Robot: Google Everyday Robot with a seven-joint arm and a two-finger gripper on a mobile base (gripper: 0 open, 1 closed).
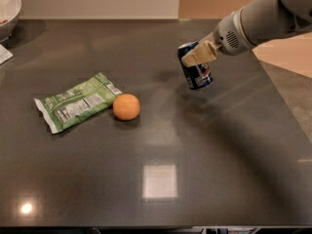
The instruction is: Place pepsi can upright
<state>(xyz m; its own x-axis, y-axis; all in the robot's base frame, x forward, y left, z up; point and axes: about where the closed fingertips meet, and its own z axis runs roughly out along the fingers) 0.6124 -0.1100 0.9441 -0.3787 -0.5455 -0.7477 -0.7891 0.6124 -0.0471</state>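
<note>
The pepsi can [196, 68] is dark blue with a silver top and hangs nearly upright, leaning slightly left, over the right middle of the dark table [156, 179]. My gripper [197, 55] comes in from the upper right, and its tan fingers [201, 53] are closed around the upper part of the can. The can's base hangs clear of the table.
An orange fruit [126, 106] lies left of centre, touching a green snack bag [75, 101]. A white bowl [7, 11] stands at the far left back corner. The table's right edge runs diagonally near my arm [263, 21].
</note>
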